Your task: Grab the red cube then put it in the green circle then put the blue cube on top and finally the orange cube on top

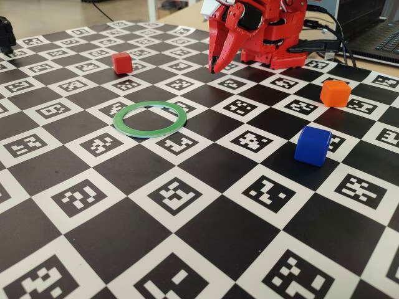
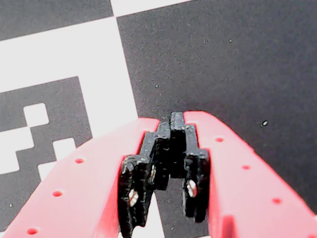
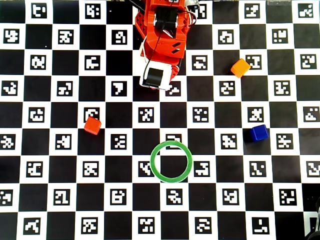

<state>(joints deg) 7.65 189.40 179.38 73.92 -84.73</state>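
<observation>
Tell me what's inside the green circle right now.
Nothing: the green circle encloses only bare checkerboard. The red cube, blue cube and orange cube all sit outside it. Nothing covers it.

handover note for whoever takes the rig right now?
Hand: shut, empty, hanging by the base, tips pointing down at the board.
Red cube: left of the ring in the overhead view, untouched.
Ring: empty.
Blue cube: right of the ring.
Orange cube: far right, towards the base.
Done: nothing.
Left: red into the ring, blue on it, orange on top.
</observation>
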